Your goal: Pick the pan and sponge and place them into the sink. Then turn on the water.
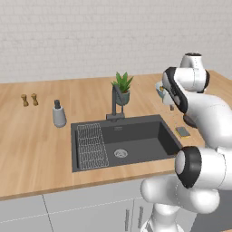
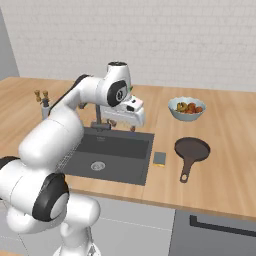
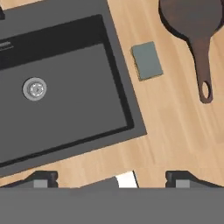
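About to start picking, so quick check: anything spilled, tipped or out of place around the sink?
Nothing stands out. The pan and sponge lie flat on the counter right of the sink, and no water runs. The gripper hovers open above.

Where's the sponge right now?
The sponge lies flat on the wooden counter, just off the right rim of the sink, between it and the pan. The hand view shows it too.

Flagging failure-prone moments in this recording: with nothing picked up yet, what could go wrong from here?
1. The sponge lies close to the sink rim, flat and thin; the open gripper may scrape the counter or nudge it aside.
2. The pan has a long thin handle; gripped there, it could tilt or swing and might knock the bowl behind it.
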